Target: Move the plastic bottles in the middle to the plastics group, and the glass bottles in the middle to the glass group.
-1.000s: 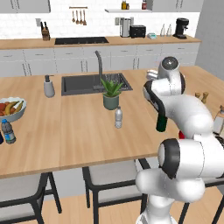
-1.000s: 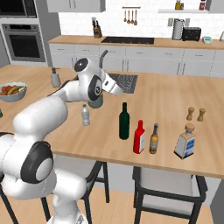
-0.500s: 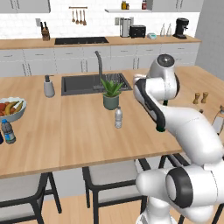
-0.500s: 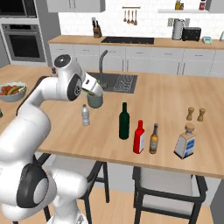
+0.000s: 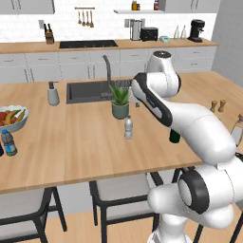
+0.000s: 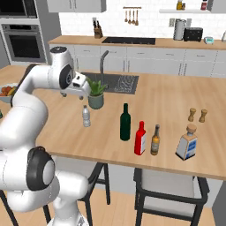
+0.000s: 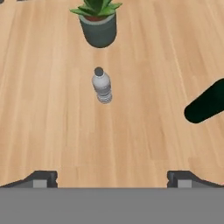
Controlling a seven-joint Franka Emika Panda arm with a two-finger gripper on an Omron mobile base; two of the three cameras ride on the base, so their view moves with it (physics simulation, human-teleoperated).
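Observation:
The small clear water bottle (image 7: 102, 85) with its dark cap stands upright on the wooden counter, just in front of a potted plant (image 7: 99, 26). My gripper (image 7: 111, 178) hangs above the counter short of it, open, with nothing between the fingers. Seen from the right base, the gripper (image 6: 72, 94) is up and to the left of the water bottle (image 6: 86, 116). The dark green wine bottle (image 6: 126, 123) and the red bottle (image 6: 140, 138) stand mid-counter. Beside them are the brown bottle (image 6: 155, 140) and the flat pale grey bottle (image 6: 187, 142). The blue-label bottle (image 5: 8, 142) stands far left.
A fruit bowl (image 5: 18, 118) sits by the blue-label bottle. The sink (image 5: 90, 90), its tap and a soap dispenser (image 5: 53, 93) lie behind the plant (image 5: 120, 102). Two wooden shakers (image 6: 197, 115) stand at the far right. The green bottle's dark side (image 7: 205, 105) juts in from the hand view's right.
The arm has swung leftward over the counter, as the right base view shows it, carrying the hand from near the green bottle toward the plant and water bottle. No bottle has moved.

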